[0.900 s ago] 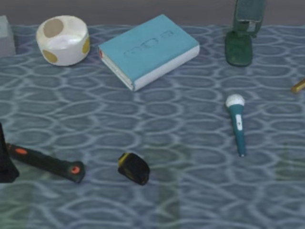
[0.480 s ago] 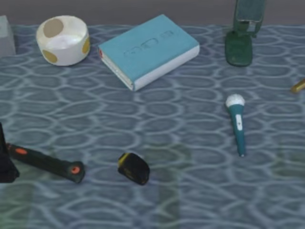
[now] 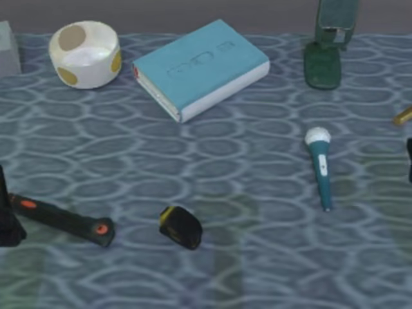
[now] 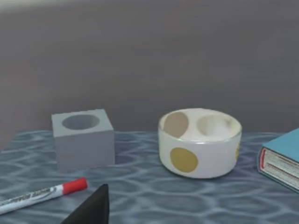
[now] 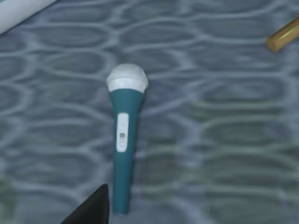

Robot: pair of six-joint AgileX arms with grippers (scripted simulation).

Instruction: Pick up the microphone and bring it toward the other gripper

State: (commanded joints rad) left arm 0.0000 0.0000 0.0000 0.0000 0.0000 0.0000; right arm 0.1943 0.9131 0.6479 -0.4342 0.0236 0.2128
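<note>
The microphone lay flat on the worktop toward its right side, white head pointing away toward the far edge, untouched. The right tool showed only at the right edge, near it; the left tool sat at the left edge. I cannot tell how open either tool was.
</note>
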